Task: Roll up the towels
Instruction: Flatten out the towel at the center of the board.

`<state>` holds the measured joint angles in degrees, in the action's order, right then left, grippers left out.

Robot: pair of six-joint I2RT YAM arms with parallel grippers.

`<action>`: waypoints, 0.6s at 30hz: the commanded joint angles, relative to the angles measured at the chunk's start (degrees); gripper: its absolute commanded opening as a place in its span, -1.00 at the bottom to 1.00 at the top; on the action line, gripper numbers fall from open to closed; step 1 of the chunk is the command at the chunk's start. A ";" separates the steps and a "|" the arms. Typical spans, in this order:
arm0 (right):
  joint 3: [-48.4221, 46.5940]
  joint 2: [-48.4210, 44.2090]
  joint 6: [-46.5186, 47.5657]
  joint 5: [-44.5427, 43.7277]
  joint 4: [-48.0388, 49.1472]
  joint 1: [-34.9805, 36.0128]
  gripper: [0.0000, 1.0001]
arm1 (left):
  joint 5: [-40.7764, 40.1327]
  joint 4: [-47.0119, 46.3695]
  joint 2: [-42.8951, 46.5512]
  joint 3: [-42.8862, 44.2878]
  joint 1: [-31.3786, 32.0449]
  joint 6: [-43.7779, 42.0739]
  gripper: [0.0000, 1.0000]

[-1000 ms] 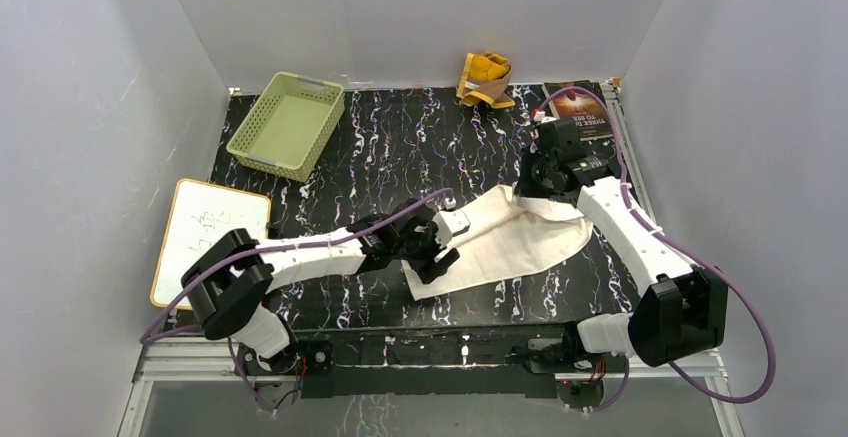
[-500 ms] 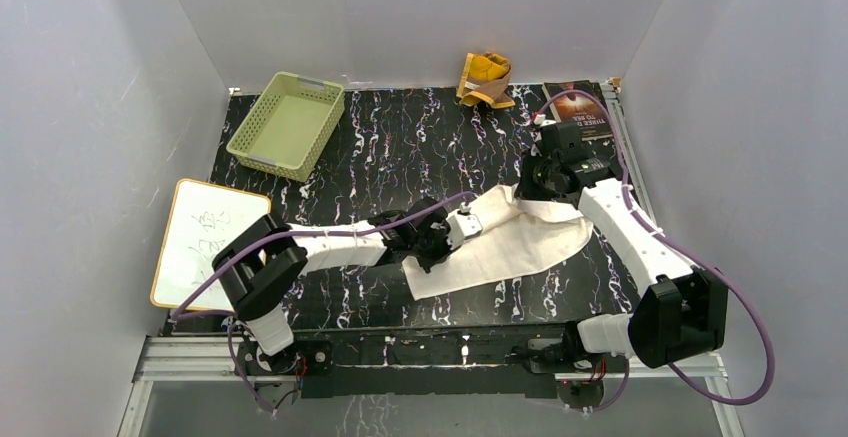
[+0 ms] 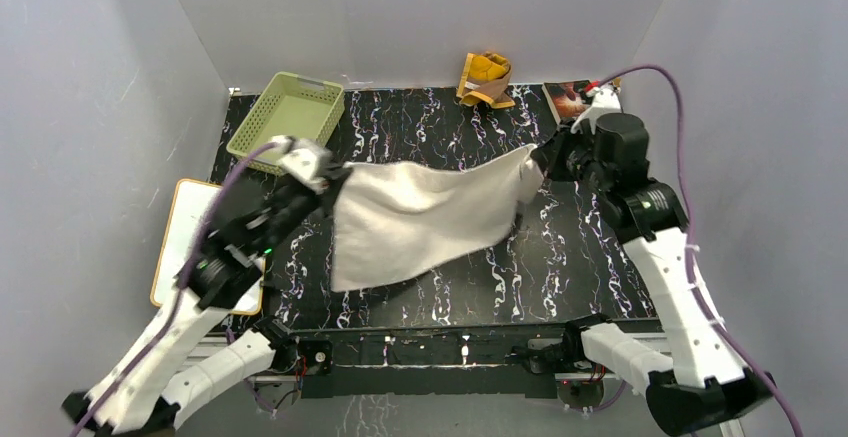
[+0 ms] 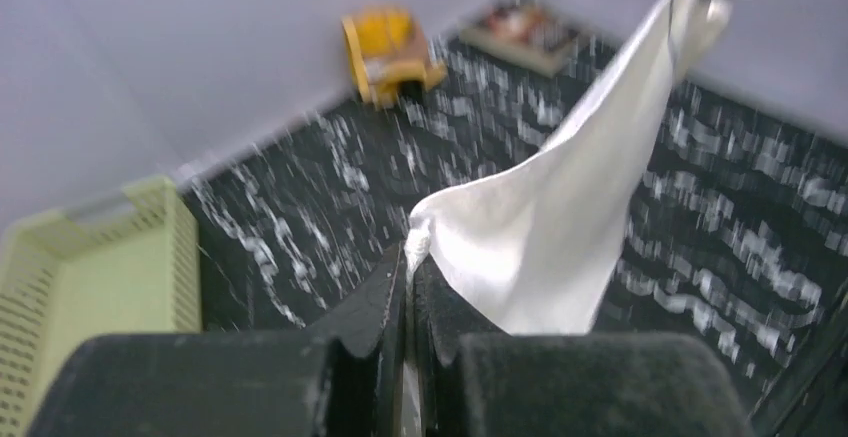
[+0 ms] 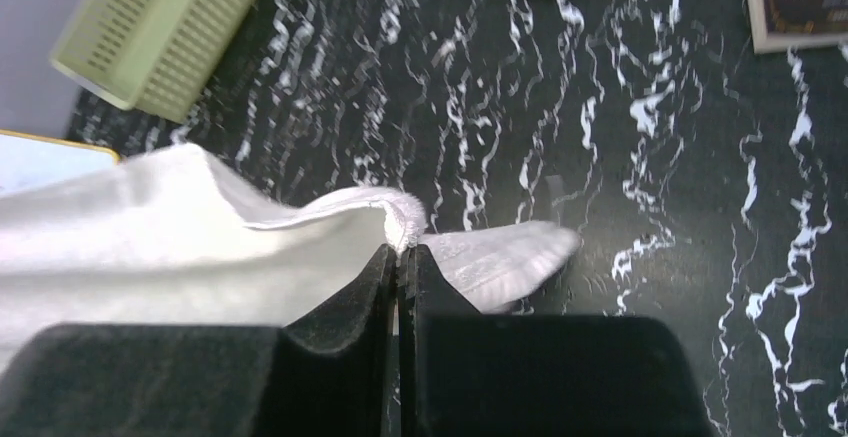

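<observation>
The cream-white towel (image 3: 420, 219) hangs stretched in the air above the marbled table, held by two corners. My left gripper (image 3: 335, 169) is shut on its left corner (image 4: 418, 240). My right gripper (image 3: 540, 160) is shut on its right corner (image 5: 402, 227), and the cloth (image 5: 150, 247) sags down between them. The mustard-yellow towel (image 3: 486, 79) lies crumpled at the table's far edge against the back wall, also seen in the left wrist view (image 4: 388, 47).
A pale green basket (image 3: 287, 123) stands at the far left. A whiteboard (image 3: 178, 240) lies on the table's left edge. A dark-covered book (image 3: 568, 98) sits at the far right corner, behind my right arm.
My left gripper closed on the cream towel's corner and swung up and left. The right gripper rose too. The towel left the table and now hangs spread between them.
</observation>
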<state>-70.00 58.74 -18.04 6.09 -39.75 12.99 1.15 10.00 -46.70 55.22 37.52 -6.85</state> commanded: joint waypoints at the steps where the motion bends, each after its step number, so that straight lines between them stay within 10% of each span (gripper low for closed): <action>1: -4.61 -5.26 2.11 1.81 3.06 -0.22 -1.00 | -8.09 9.03 10.28 5.96 0.10 3.58 -1.00; 9: -6.62 -16.80 1.80 2.87 -1.04 -0.21 -1.00 | -11.22 22.23 23.16 17.54 0.06 8.14 -1.00; 18: 4.92 -19.91 -1.68 6.06 -0.78 -0.25 -1.00 | -14.37 27.14 17.82 13.19 0.01 10.15 -1.00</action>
<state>-70.08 34.83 -18.20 11.84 -41.74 12.99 -9.30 34.54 -22.81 73.03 37.60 2.00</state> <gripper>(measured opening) 0.012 0.018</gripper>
